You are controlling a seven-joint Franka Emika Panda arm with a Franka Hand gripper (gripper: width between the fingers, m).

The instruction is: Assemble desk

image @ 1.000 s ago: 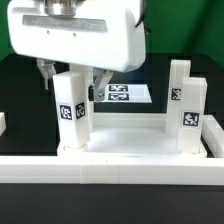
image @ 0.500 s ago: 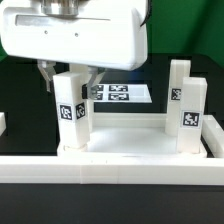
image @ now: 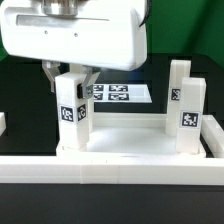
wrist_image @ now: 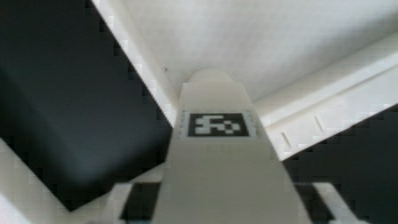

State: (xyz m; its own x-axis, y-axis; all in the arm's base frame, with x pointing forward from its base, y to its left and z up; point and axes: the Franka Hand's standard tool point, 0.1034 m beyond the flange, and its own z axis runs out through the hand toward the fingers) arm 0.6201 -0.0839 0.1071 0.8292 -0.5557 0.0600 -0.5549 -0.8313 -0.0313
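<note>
Upright legs [image: 72, 108] [image: 191, 118] flank open room above the tabletop [image: 135, 141].

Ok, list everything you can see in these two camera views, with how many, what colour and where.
Tabletop: one, white, rimmed, lying on the black table near the front border bar.
Legs: four visible, white, tagged, standing upright at the tabletop's corners: two on the exterior view's left, under the gripper, two on its right.
Marker board: one, white with black squares, flat behind the tabletop.
Border bar: one long white bar across the front.
Table: one, black.
Gripper: one, white housing, above the front left leg, jaws either side of its top.
</note>
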